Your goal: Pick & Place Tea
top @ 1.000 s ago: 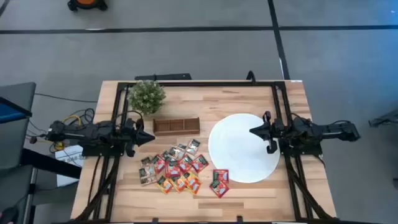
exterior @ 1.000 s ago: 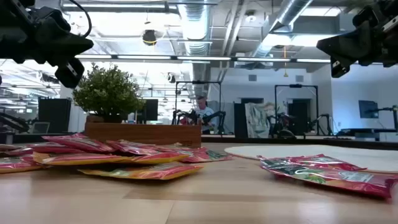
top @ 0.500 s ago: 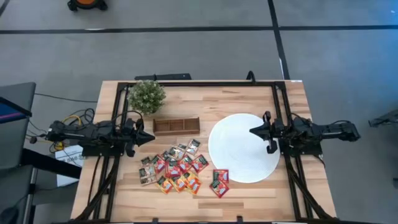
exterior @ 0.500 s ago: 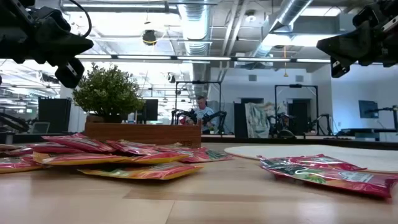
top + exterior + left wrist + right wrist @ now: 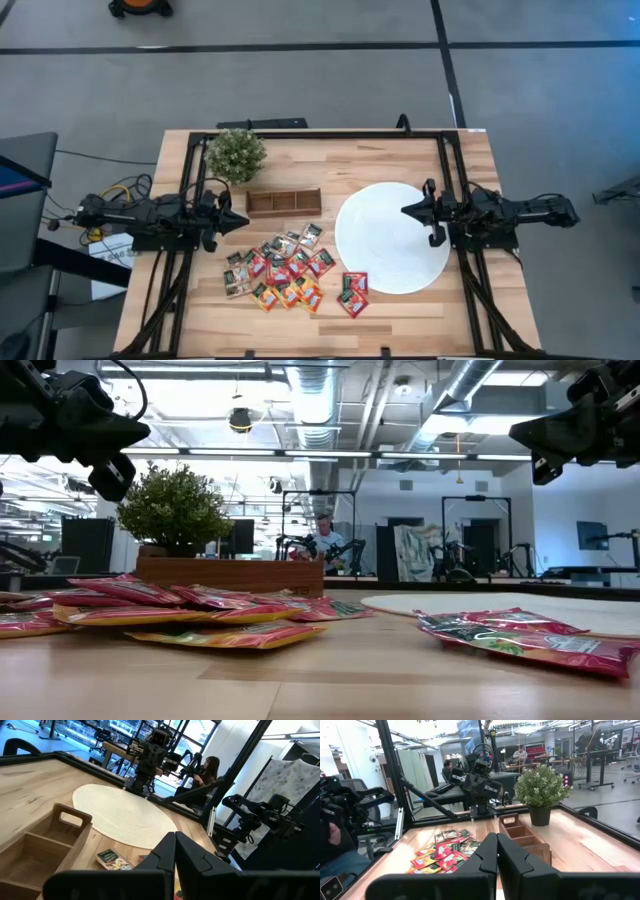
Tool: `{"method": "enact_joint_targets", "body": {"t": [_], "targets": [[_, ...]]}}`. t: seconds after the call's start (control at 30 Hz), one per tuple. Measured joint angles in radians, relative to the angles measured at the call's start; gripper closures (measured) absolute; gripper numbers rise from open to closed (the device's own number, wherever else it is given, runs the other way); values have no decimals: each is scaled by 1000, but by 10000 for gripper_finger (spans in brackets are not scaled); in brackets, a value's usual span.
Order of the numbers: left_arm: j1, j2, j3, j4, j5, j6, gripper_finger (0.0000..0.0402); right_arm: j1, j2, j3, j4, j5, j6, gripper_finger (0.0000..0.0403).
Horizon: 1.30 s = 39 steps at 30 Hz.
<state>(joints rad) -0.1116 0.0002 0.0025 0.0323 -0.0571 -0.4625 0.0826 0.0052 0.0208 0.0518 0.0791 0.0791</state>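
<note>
Both claws pressed together, raised, holding nothing: left claw [image 5: 243, 222], right claw [image 5: 406, 210]. Spread before descending on an edge sachet of tea [image 5: 279, 269].

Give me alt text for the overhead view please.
Tea sachets lie scattered on a wooden table beside a white placemat, a wooden tray and a plant. Both tools, left and right, hover shut and empty.

Closed fingers [image 5: 175, 851] face white placemat [image 5: 125, 815] beside wooden tray [image 5: 35, 847].
</note>
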Motion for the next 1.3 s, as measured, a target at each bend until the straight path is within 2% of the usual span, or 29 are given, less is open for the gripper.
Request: {"method": "enact_joint_targets", "body": {"t": [0.47,0.7,0.87,0.97,1.03,1.17,1.3], "targets": [[0,0,0,94,-18,-6,401,0,0,0,0,0,0,403],[0,0,0,59,-31,-43,401,0,0,0,0,0,0,403],[0,6,0,105,-303,-39,401,0,0,0,0,0,0,403],[1,19,0,160,-410,42,402,0,0,0,0,0,0,403],[1,32,0,195,-422,101,401,0,0,0,0,0,0,403],[0,129,0,292,-308,166,401,0,0,0,0,0,0,403],[1,351,50,320,-336,208,401,0,0,0,0,0,0,403]]}}
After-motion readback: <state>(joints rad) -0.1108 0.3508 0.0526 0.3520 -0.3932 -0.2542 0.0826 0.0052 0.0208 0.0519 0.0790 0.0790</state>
